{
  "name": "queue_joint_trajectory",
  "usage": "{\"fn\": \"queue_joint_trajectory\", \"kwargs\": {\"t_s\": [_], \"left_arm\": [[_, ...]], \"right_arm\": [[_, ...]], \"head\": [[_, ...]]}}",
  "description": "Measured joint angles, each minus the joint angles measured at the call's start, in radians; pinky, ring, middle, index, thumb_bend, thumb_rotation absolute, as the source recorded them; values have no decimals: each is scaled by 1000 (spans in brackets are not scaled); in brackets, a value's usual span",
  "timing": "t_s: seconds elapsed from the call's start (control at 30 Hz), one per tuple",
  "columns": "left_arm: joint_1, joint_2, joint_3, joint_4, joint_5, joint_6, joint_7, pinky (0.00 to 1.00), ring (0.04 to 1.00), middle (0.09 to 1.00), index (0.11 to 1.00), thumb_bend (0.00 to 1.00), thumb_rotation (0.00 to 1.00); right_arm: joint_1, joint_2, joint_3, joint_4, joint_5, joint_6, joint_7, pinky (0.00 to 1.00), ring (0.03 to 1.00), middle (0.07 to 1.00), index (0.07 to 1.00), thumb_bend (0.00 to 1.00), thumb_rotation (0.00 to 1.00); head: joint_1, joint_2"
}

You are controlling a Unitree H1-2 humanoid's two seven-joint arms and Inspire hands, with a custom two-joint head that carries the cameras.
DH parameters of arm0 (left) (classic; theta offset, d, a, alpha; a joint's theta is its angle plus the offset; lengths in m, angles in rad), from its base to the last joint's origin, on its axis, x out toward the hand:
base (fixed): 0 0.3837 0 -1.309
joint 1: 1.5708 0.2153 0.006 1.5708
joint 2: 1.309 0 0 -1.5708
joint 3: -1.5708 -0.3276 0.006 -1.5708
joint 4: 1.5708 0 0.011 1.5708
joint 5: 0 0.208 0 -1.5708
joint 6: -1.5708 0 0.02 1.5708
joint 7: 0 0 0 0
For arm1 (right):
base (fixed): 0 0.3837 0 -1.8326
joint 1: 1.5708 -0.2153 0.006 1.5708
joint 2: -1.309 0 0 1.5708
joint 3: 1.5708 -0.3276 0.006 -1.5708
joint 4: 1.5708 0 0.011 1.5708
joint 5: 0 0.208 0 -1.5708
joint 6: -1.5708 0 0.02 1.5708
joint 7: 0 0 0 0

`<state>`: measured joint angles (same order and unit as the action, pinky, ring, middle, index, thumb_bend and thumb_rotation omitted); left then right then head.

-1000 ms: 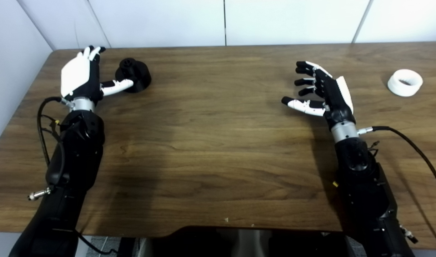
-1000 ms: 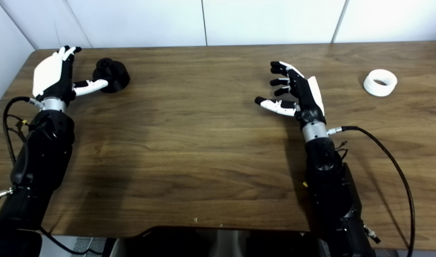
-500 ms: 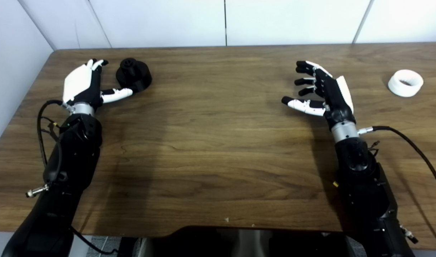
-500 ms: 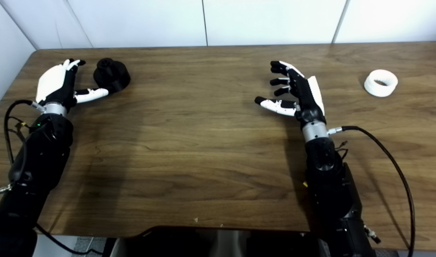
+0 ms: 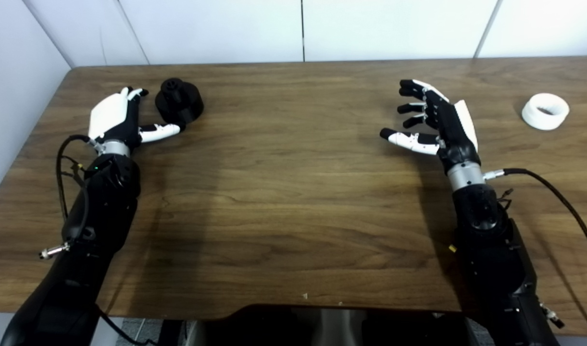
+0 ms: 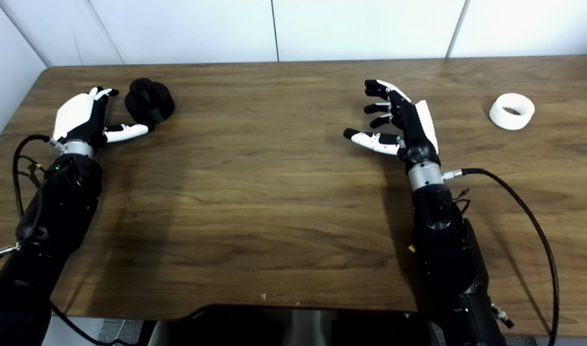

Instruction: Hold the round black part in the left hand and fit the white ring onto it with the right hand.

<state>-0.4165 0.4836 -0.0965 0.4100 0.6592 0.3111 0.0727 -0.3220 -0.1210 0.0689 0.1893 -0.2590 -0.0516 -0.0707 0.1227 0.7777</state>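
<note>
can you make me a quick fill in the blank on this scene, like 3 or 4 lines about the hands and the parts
1. The white ring lies on the table to the ____ of the right hand.
2. The round black part stands beside the ____ hand.
3. The left hand is ____, holding nothing.
4. The ring and the black part sit at ____ ends of the table.

Missing words: right; left; open; opposite

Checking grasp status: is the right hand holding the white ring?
No. The right hand is open and empty, and the ring lies apart on the table.
</note>
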Motion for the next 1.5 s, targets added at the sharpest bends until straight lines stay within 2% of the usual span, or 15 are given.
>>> {"fn": "queue_joint_trajectory", "kwargs": {"t_s": [0.47, 0.6, 1.2, 1.5], "left_arm": [[-33, -10, -15, 65, -2, -3, 13, 1000, 1000, 1000, 881, 1000, 521], [-41, -18, -18, 81, -3, -11, 29, 1000, 1000, 1000, 875, 1000, 508], [-77, -35, -49, 149, -8, -49, 49, 1000, 1000, 1000, 872, 1000, 544], [-104, -37, -53, 184, -11, -51, 56, 1000, 1000, 1000, 863, 1000, 523]], "right_arm": [[7, -9, 1, -17, -35, 18, 0, 520, 669, 783, 801, 711, 110], [8, -15, 1, -17, -37, 29, 0, 544, 670, 779, 803, 713, 124], [13, -21, 4, -33, -44, 35, -2, 533, 658, 777, 795, 718, 144], [19, -21, 3, -40, -49, 46, -3, 523, 658, 776, 791, 716, 123]], "head": [[-21, 2], [-26, 2], [-40, 6], [-43, 9]]}}
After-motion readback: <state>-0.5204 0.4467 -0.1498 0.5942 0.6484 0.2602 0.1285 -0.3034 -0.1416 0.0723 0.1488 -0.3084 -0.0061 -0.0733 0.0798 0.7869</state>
